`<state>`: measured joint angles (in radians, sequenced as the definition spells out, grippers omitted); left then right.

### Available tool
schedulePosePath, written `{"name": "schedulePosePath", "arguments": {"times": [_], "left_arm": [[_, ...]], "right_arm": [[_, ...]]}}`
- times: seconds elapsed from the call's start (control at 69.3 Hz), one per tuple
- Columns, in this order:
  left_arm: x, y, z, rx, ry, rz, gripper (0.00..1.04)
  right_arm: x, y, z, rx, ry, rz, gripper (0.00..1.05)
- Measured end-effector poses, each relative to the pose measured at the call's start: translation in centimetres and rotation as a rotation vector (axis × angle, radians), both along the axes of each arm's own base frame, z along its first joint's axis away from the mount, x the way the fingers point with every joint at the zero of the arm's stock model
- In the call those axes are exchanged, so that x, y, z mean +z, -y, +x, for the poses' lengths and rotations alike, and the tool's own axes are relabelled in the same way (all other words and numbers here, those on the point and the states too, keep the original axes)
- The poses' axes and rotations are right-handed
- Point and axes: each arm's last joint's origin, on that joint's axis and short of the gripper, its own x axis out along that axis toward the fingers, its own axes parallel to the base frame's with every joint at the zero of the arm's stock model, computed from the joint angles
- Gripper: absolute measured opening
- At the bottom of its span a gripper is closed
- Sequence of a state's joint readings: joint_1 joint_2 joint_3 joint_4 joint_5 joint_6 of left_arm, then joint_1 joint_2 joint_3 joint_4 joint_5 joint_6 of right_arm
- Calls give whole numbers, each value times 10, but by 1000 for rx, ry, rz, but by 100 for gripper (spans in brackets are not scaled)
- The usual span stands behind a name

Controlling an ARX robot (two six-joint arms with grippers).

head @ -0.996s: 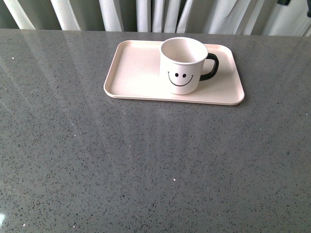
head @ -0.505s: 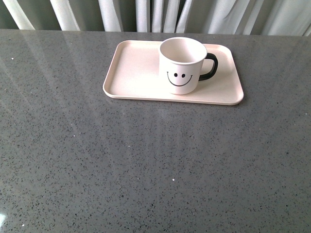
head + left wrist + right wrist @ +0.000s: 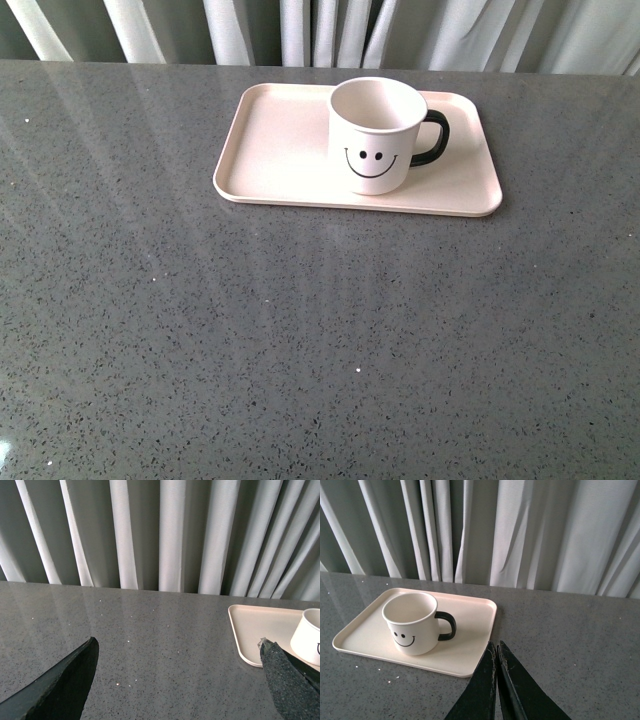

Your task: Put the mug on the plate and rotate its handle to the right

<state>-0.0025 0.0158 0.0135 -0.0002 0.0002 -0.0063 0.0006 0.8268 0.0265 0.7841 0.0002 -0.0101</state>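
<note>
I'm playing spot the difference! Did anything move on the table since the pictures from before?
Nothing on the table visibly changed. A dark thing at the top right edge, seen a second ago, is gone. The mug stands upright on the plate as before, its handle pointing right. No gripper touches it.

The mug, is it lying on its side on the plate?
No, the mug stands upright on the plate, open mouth up, handle pointing right.

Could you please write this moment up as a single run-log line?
mug: upright on plate | handle: points right | left gripper: open, empty | right gripper: shut, empty | both clear of mug
</note>
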Motion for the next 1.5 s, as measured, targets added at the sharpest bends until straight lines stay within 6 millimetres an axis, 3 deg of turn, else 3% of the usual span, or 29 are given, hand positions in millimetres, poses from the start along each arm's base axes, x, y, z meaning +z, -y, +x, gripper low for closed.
{"name": "schedulePosePath", "arguments": {"times": [0.606, 1.502], "left_arm": [[0, 0, 0, 0, 0, 0, 95], [0, 0, 0, 0, 0, 0, 95]], "right_arm": [[10, 0, -28, 0, 34, 0, 2], [7, 0, -55, 0, 30, 0, 2]]}}
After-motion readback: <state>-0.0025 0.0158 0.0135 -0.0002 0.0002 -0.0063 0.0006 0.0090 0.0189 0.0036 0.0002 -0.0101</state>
